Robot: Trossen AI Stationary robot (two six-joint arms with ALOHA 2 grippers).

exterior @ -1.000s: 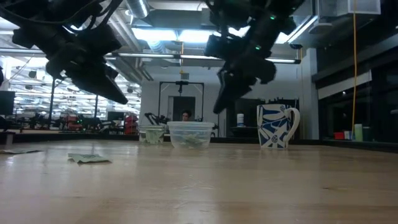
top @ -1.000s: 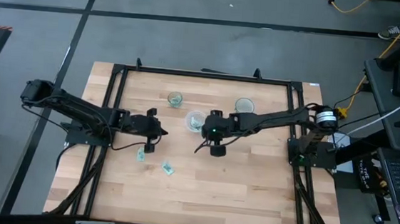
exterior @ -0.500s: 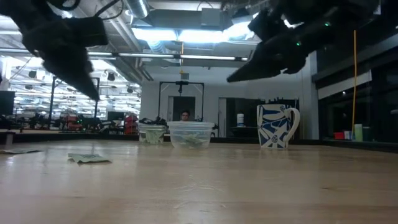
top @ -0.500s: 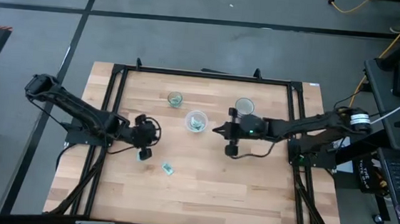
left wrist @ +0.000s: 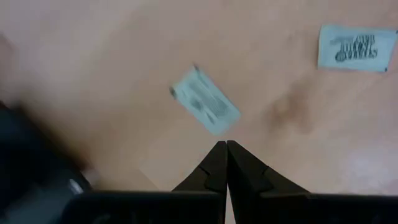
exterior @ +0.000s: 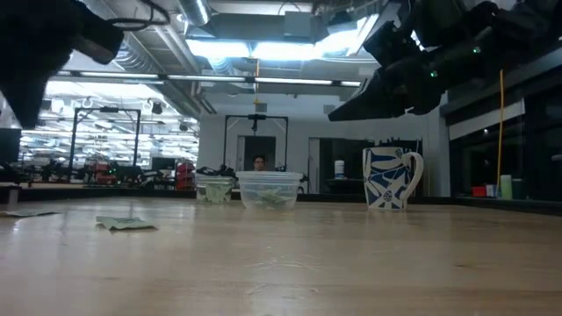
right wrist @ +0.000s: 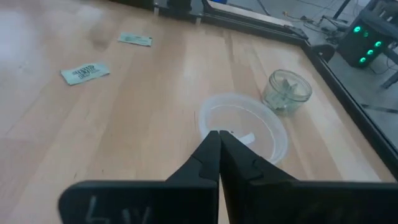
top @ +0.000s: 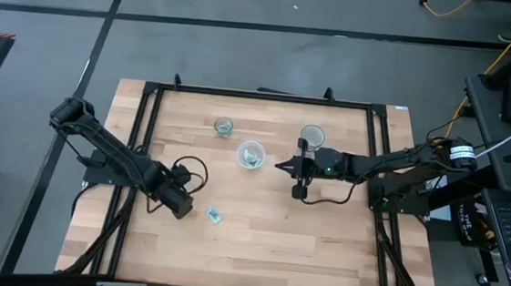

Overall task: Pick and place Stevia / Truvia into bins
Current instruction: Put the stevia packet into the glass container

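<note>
Pale green sachets [left wrist: 204, 100] [top: 215, 216] lie lower left of centre on your table; your left gripper [left wrist: 225, 154] hovers pressed together, empty; your right gripper [right wrist: 219, 144], equally closed, faces the whitish bin [right wrist: 244, 134].

Sachet [exterior: 126, 224] (flat) before cup and jar

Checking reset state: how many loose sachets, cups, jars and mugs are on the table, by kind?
Loose sachets: 2
Plastic cup: 1
Glass jar: 1
Mug: 1
Total: 5
Sachets already inside the cup and jar are not counted because they are too small to tell apart.
</note>
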